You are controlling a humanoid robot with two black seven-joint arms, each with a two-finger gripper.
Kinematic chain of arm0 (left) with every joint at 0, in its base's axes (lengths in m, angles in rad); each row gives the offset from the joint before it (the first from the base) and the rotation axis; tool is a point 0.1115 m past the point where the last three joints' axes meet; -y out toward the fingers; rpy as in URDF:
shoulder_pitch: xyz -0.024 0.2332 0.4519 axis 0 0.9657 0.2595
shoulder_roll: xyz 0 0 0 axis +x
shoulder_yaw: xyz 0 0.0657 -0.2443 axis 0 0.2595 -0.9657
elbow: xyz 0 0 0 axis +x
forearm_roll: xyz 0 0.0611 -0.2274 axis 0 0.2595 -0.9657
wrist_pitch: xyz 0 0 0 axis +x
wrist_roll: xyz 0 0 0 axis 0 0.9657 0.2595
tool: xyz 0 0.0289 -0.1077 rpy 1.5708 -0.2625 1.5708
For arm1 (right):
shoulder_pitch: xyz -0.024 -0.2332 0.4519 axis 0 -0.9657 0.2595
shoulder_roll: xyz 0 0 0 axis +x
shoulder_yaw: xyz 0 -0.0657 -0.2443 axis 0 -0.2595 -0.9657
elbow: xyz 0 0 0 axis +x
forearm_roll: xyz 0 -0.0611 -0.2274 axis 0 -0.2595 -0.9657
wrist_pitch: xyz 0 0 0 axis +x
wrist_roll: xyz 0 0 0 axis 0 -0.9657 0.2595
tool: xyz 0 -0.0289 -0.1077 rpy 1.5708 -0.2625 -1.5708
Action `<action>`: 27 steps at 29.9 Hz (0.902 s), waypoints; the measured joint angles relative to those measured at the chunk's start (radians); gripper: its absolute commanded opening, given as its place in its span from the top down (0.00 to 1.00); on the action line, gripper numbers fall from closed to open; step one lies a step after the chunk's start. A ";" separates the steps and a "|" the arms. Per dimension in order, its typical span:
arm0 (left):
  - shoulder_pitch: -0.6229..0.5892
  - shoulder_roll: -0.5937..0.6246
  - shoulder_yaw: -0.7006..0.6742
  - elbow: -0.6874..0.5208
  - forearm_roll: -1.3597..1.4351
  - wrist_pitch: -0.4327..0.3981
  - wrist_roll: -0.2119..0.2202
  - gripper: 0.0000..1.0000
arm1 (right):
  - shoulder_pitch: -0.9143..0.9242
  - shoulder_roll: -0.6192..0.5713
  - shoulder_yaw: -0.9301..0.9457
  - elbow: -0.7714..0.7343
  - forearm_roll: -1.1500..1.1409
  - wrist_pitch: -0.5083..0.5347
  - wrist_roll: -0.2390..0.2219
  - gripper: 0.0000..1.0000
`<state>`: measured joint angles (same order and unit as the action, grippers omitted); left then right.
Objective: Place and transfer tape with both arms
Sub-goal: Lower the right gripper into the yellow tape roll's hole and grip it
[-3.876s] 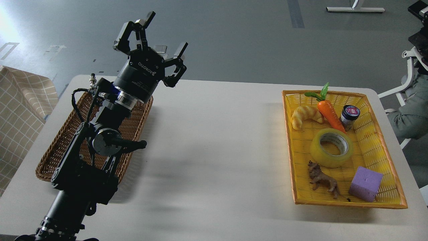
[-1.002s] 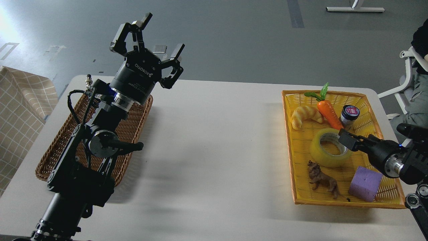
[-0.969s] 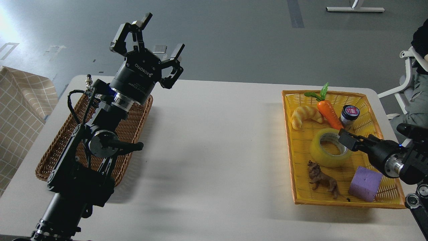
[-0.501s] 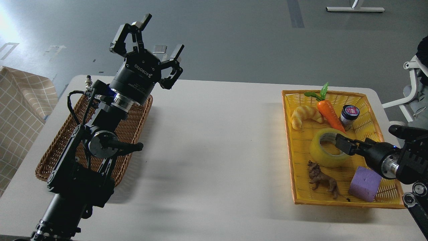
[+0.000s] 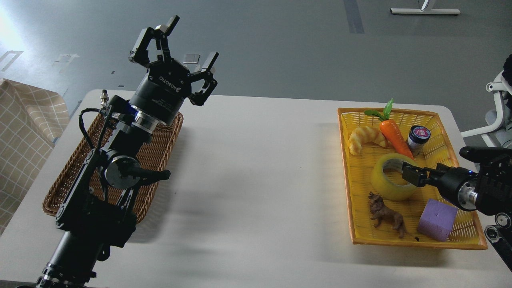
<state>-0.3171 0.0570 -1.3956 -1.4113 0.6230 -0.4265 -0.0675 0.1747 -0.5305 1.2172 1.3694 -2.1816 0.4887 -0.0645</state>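
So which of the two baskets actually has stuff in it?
The yellow basket on the right: it holds the tape and toys. No items show in the brown wicker basket.

right gripper (image 5: 412,176) fingers indistinct | hides tape (image 5: 390,182) rim; right arm (image 5: 480,188) cropped

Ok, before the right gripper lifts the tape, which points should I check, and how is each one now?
1. Right gripper at the tape: ok, at its right rim.
2. Fingers closed on the tape wall: cannot tell, seen end-on.
3. Tape lies flat in the yellow basket: ok.
4. Carrot and lion stand clear: not ok, both close beside the tape.
5. Left gripper open for the handover: ok.
6. Brown basket reachable: cannot tell, left arm covers it.
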 measured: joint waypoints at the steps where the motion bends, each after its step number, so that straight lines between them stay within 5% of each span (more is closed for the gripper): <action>1: 0.001 0.000 0.000 0.000 0.000 0.000 0.000 0.02 | 0.000 0.001 -0.001 -0.002 0.000 0.000 0.000 0.08; 27: -0.001 0.003 -0.002 -0.015 0.000 -0.011 -0.002 0.02 | 0.016 0.019 -0.051 -0.048 0.000 0.000 0.000 0.16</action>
<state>-0.3177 0.0595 -1.3978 -1.4266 0.6226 -0.4372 -0.0691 0.1907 -0.5110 1.1664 1.3213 -2.1816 0.4887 -0.0646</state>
